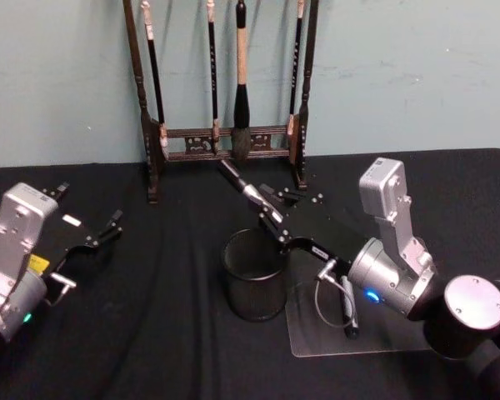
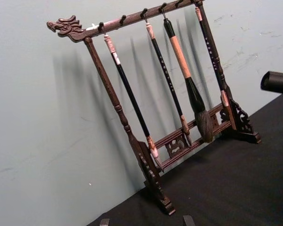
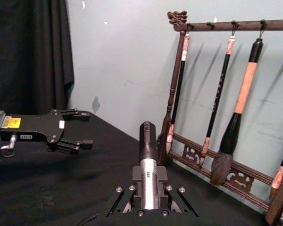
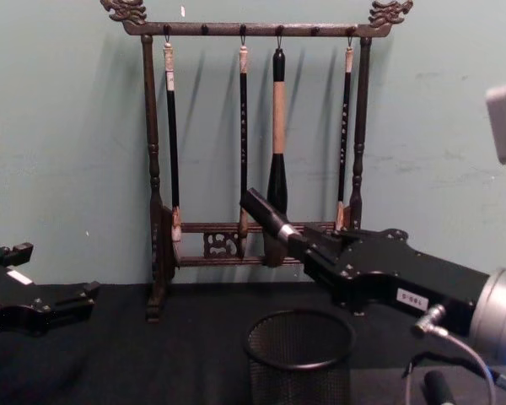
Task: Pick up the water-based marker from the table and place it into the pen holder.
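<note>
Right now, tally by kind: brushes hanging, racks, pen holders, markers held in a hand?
Brushes: 4
Rack: 1
Pen holder: 1
Marker, in the right hand: 1
Total: 7

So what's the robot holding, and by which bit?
The right gripper clamps the silver, black-tipped marker by its silver barrel, black end sticking out. The left gripper is open, empty.
</note>
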